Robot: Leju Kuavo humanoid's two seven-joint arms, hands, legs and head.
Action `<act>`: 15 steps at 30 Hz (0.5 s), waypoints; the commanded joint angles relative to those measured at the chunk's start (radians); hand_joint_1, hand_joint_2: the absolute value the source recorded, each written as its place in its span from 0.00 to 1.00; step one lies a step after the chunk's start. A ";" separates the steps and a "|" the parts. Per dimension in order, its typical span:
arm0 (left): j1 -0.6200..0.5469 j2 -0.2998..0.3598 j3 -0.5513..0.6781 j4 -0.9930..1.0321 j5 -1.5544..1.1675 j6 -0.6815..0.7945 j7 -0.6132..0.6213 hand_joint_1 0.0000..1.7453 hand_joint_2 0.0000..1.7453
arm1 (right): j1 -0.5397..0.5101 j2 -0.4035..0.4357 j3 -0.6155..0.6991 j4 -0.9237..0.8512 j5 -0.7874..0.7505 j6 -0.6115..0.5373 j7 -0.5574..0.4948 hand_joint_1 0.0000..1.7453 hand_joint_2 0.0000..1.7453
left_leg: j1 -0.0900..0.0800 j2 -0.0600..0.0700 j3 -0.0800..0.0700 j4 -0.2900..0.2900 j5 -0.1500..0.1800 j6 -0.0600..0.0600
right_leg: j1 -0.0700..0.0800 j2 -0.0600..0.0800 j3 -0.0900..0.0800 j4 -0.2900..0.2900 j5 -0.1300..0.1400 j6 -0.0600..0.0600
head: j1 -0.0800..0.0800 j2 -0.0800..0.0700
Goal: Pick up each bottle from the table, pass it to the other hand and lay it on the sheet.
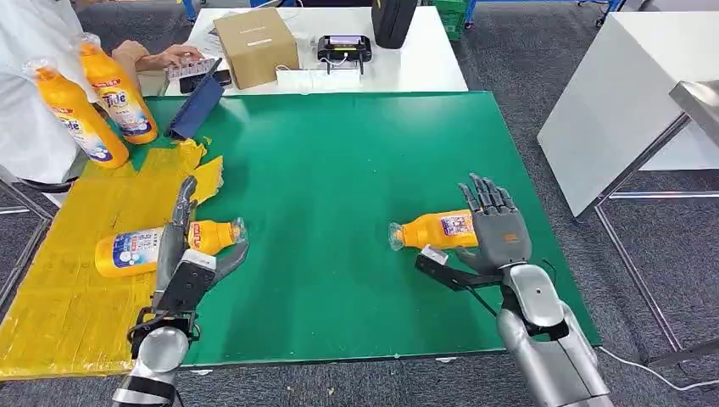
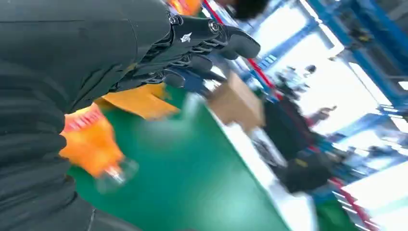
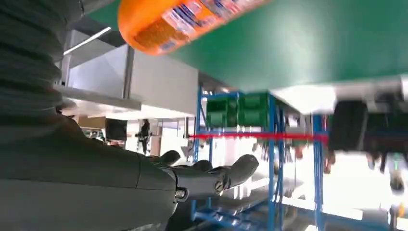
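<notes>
Pick-up step: the right hand [image 1: 500, 227], fingers spread and empty, stands beside the lying bottle [image 1: 432, 230]. Next, it must close around it. The left hand [image 1: 188, 254] is open over the sheet [image 1: 51, 288].

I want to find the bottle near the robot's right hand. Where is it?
In the head view, the bottle lies on its side on the green table, right of centre, beside the open right robot hand.

Both silver arms reach up from the bottom edge, hands open.
Left hand [image 1: 188, 254], lower left, fingers spread and holding nothing, it seems. Right hand [image 1: 498, 227], lower right, stands upright with fingers extended and apart.
</notes>
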State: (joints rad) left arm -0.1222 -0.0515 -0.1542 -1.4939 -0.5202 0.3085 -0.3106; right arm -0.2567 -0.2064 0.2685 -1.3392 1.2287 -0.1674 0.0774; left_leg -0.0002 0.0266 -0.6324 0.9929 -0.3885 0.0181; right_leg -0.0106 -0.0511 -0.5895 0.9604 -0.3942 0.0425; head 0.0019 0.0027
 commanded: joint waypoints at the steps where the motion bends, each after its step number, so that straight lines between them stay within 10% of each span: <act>1: -0.017 0.013 -0.092 -0.034 0.079 -0.059 -0.027 0.00 1.00 | -0.308 -0.046 0.039 0.537 0.022 0.017 -0.056 0.00 1.00 | 0.000 0.001 0.005 0.001 -0.002 -0.001 | -0.001 0.007 0.004 0.000 -0.001 -0.001 | 0.001 0.000; 15: -0.055 0.012 -0.138 0.016 0.143 -0.076 -0.058 0.00 1.00 | -0.390 -0.006 0.119 0.791 0.053 0.008 -0.128 0.00 1.00 | 0.000 -0.002 0.005 0.001 -0.002 -0.001 | -0.001 0.004 0.005 0.001 -0.002 0.000 | 0.000 0.000</act>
State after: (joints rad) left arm -0.1296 -0.0511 -0.2503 -1.5396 -0.3967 0.2411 -0.3632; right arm -0.5545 -0.2392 0.3155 -0.7728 1.2688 -0.1625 -0.0263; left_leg -0.0004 0.0255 -0.6333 0.9933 -0.3871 0.0189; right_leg -0.0107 -0.0525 -0.5901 0.9608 -0.3931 0.0439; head 0.0019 0.0027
